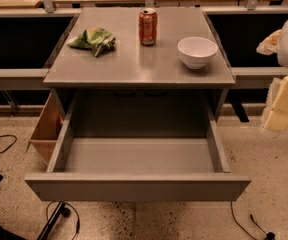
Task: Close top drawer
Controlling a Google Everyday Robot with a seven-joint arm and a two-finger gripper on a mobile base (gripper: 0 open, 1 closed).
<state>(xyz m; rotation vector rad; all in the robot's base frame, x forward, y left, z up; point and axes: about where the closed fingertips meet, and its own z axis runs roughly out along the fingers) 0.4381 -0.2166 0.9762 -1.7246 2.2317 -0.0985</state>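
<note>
Speckled floor [266,214] surrounds the table [134,64]; the top drawer [139,186] stands fully out, front panel down-left of the gripper [281,106], its jaws open.

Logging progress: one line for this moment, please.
top drawer: open | gripper: view's right edge, off drawer | countertop: can, bowl, green bag

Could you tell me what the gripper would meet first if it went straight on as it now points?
Likely the floor: the gripper, at the right edge, points down beside the open top drawer; depth is unclear.
</note>
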